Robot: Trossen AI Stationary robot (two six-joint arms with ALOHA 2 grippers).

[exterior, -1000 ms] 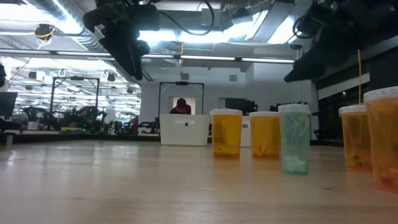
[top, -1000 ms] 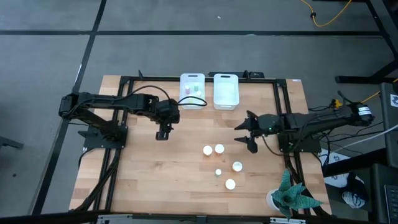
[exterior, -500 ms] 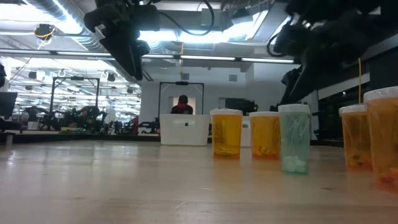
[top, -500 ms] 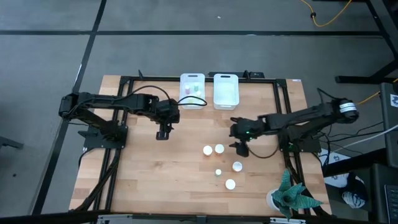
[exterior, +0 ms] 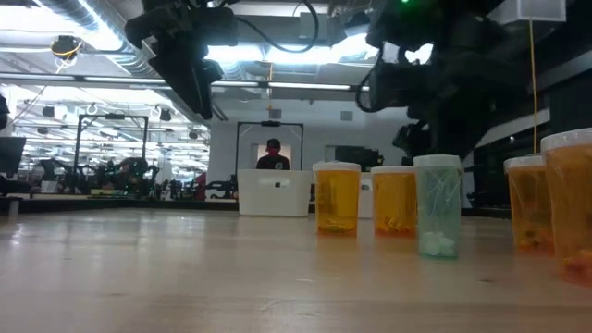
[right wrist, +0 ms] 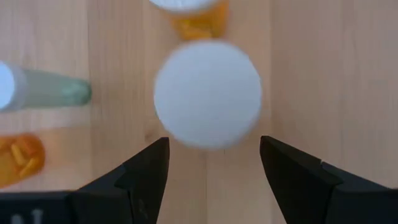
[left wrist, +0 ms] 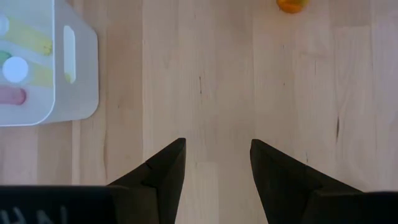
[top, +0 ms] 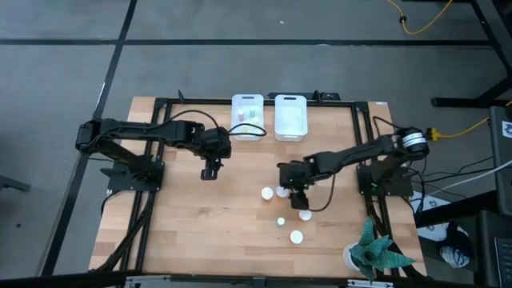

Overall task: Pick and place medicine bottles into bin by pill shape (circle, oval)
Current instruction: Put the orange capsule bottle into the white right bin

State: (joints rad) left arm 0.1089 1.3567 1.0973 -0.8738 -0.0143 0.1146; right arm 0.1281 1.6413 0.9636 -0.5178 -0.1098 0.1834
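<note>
Several white-capped medicine bottles stand upright on the wood table (top: 184, 232): two orange ones (top: 266, 193) (top: 282, 191), one (top: 305, 214), a small green one (top: 281, 222) and one (top: 296, 237). The low view shows orange bottles (exterior: 337, 199) and the green one (exterior: 437, 219). My right gripper (top: 293, 184) hovers open over the cluster. In its wrist view (right wrist: 214, 168) a bottle's white cap (right wrist: 207, 93) lies just ahead of the open fingers, which do not touch it. My left gripper (top: 210, 170) (left wrist: 217, 162) is open and empty above bare table.
Two white bins stand at the table's far edge: the left one (top: 248, 117) holds small pastel bottles, also seen in the left wrist view (left wrist: 15, 68); the right one (top: 290, 117) stands beside it. A potted plant (top: 374, 252) is at the near right corner.
My right gripper has swept from the table's right side toward the left and slightly nearer, and now hangs over the bottle cluster. My left arm has kept still. The bottles have not moved.
</note>
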